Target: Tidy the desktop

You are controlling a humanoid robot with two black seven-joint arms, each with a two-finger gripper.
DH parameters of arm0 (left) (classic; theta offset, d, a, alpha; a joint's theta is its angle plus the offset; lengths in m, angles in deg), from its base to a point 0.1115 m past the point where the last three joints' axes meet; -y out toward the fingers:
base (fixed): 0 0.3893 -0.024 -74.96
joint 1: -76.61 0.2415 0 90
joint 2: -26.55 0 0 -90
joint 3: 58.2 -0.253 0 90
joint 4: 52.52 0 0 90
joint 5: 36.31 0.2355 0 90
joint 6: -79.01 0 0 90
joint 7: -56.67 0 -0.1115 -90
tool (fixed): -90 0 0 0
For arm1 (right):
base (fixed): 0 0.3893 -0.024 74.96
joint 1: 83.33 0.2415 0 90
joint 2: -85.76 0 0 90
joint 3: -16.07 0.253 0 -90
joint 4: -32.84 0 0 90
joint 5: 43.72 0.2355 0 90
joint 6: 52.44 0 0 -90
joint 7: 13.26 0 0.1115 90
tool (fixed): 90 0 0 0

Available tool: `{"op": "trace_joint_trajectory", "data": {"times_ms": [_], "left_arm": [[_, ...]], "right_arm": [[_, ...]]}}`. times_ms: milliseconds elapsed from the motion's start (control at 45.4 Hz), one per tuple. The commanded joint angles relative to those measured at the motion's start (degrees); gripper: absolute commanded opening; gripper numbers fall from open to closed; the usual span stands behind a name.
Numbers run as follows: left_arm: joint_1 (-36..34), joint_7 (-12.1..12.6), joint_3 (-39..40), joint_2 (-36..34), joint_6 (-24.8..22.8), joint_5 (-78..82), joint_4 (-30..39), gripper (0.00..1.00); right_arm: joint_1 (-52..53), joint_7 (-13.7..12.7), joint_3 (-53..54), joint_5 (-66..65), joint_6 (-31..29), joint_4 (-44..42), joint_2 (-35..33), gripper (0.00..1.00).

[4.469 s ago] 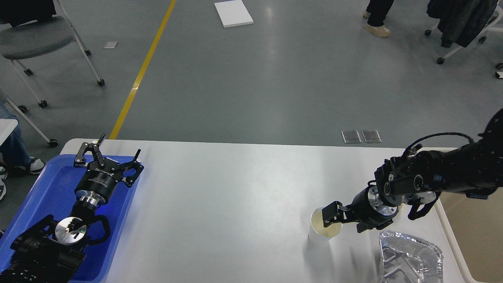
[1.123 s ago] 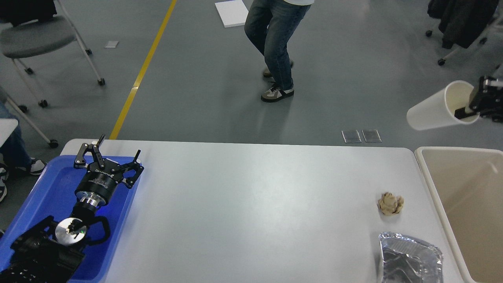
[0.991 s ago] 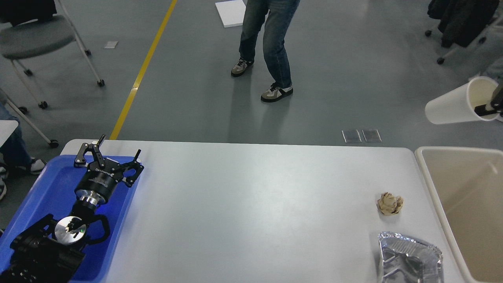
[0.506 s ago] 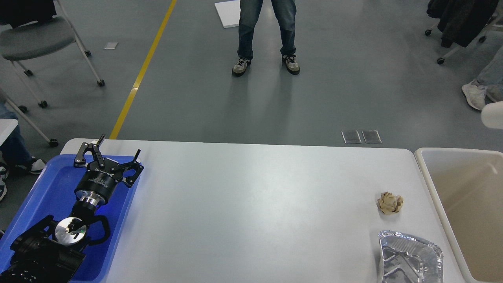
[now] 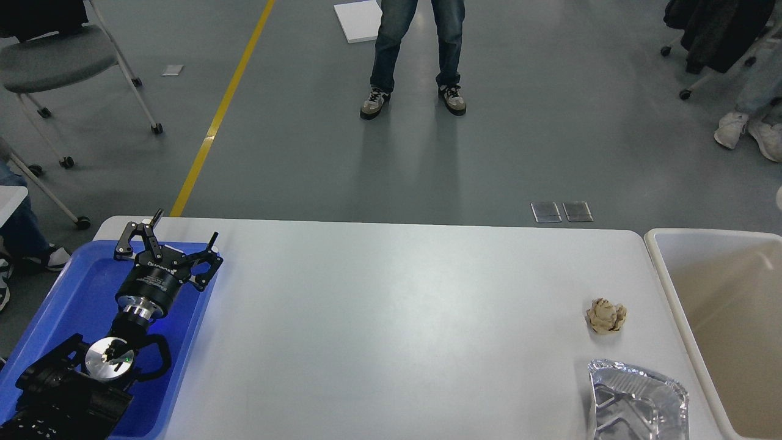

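Observation:
The white desktop (image 5: 391, 318) fills the lower half of the head view. A crumpled brown paper ball (image 5: 606, 316) lies on it near the right side. A crumpled silver foil tray (image 5: 637, 400) lies at the front right corner. My left gripper (image 5: 172, 235) is open and empty, held over the far end of the blue tray (image 5: 67, 299) at the left. My right gripper is out of view. A sliver of white shows at the right edge (image 5: 779, 198); I cannot tell what it is.
A beige bin (image 5: 727, 318) stands against the desktop's right edge. A person in jeans (image 5: 415, 55) stands on the floor beyond the table. Chairs stand at the far left (image 5: 55, 61) and far right (image 5: 715, 36).
My right gripper carried the white cup up and off to the right, out of view. The person beyond the table shifted stance. My left arm has not moved.

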Motion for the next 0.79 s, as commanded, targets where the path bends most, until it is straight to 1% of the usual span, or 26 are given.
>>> {"op": "trace_joint_trajectory", "data": {"times_ms": [0,198,374,462,528,638,771], "left_arm": [[0.00,-0.01,0.02,0.00,0.00,-0.05,0.00,1.00],[0.00,-0.01,0.02,0.00,0.00,-0.05,0.00,1.00],[0.00,-0.01,0.02,0.00,0.00,0.04,0.00,1.00],[0.00,-0.01,0.02,0.00,0.00,-0.05,0.00,1.00],[0.00,-0.01,0.02,0.00,0.00,-0.05,0.00,1.00],[0.00,-0.01,0.02,0.00,0.00,-0.05,0.00,1.00],[0.00,-0.01,0.02,0.00,0.00,0.04,0.00,1.00]], "right_arm": [[-15.45,0.03,11.00,8.48,7.43,-4.90,4.92,0.00],[-28.02,-0.05,19.18,15.43,8.75,-15.01,12.57,0.00],[-39.79,-0.05,30.24,15.17,9.28,-30.38,22.76,0.00],[-43.49,-0.05,36.05,14.82,9.28,-37.51,27.07,0.00],[-44.64,-0.05,38.34,14.64,9.28,-39.45,28.57,0.00],[-46.83,-0.05,39.31,14.29,9.63,-39.98,29.01,0.00],[-48.15,-0.05,39.49,14.29,12.87,-40.24,32.17,0.00]]}}
